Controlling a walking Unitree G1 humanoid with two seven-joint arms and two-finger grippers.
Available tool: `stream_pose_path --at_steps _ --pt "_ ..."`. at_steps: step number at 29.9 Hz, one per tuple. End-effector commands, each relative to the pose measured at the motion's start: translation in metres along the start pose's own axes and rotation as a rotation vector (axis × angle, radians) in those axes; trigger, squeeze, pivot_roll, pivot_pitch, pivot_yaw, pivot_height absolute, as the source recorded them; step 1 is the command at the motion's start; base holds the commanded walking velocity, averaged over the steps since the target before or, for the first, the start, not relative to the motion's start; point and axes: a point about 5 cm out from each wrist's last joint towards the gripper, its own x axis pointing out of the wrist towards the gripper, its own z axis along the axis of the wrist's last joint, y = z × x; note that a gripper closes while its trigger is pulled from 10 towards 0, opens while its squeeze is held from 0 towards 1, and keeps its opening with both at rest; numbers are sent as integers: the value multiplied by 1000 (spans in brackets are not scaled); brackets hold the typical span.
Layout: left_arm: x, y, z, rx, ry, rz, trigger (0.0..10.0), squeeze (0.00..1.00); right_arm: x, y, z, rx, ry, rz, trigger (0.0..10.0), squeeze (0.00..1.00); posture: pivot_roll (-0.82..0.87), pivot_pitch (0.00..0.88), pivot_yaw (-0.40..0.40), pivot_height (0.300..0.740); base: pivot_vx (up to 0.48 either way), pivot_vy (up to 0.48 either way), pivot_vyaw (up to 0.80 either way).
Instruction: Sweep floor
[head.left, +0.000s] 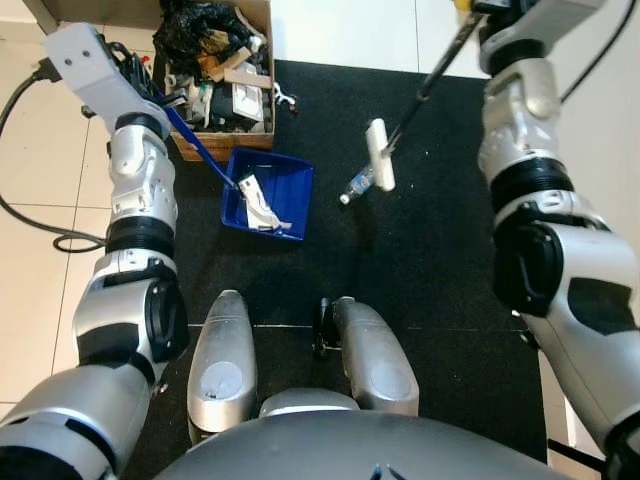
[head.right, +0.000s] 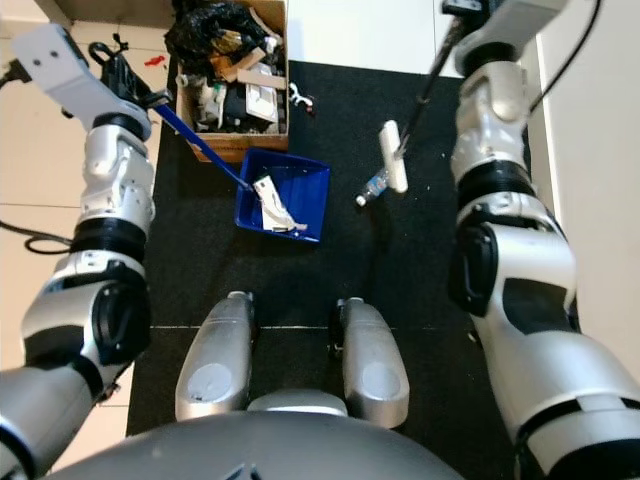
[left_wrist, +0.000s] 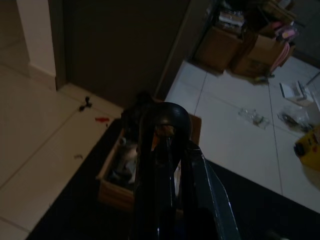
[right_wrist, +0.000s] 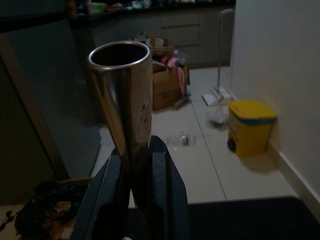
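A blue dustpan (head.left: 268, 194) lies on the black mat (head.left: 420, 260) with white paper scraps (head.left: 262, 203) inside. Its long blue handle (head.left: 195, 140) slopes up to my left gripper (left_wrist: 167, 150), which is shut on the handle's dark rounded end. My right gripper (right_wrist: 135, 165) is shut on the metal pole (right_wrist: 125, 95) of a broom. The pole (head.left: 430, 80) runs down to a white broom head (head.left: 380, 154). A small plastic bottle (head.left: 358, 185) lies on the mat, touching the broom head, to the right of the dustpan.
A cardboard box (head.left: 222, 80) full of junk and a black bag stands just behind the dustpan. Cables (head.left: 30, 215) trail on the tiled floor at the left. My two silver legs (head.left: 300, 350) stand at the mat's near edge. A yellow bin (right_wrist: 250, 125) stands by the wall.
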Motion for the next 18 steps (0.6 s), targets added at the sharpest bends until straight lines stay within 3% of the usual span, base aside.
stream_pose_path --at_steps 1,8,18 --pt "-7 -6 -11 -53 56 -11 10000 0 -4 -9 4 10 -35 -20 10000 0 140 78 -104 740 0 0 0" --pt "-7 -22 21 -42 -6 -69 10000 0 -20 -26 -7 12 -14 -71 10000 0 142 71 -94 740 0 0 0" --pt "-12 -54 56 23 -112 -181 10000 0 -22 -27 -6 14 -18 -85 10000 0 144 55 -82 740 0 0 0"
